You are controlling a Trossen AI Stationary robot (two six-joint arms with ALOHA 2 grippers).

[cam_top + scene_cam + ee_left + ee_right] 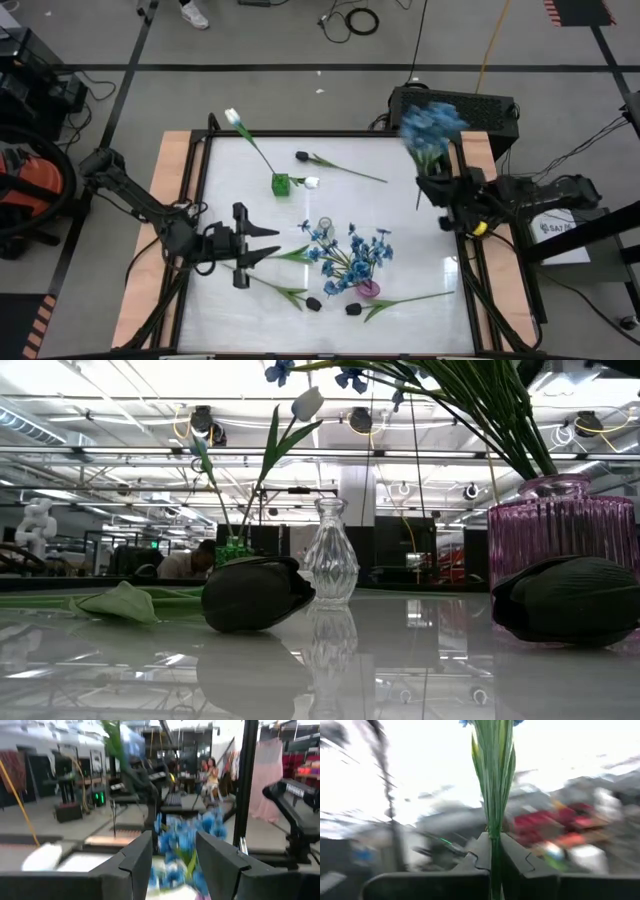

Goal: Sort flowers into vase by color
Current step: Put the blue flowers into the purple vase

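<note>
Right gripper point(492, 851), jaws clenched on a blue spray point(432, 127) by its lower stem, holds it above the tabletop's point(420, 240) right edge. Stem probably light and whippy; grip low. Left gripper point(262, 245) moves, jaws part open, high over the table's left part

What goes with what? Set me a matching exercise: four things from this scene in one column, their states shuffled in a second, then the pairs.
1. green vase
2. pink vase
3. clear vase
4. right gripper

A. empty
B. shut on the stems of a blue bunch, off the table's right edge
C. holds a white tulip
D. holds blue sprays

Pairs: 1-C, 2-D, 3-A, 4-B
</note>
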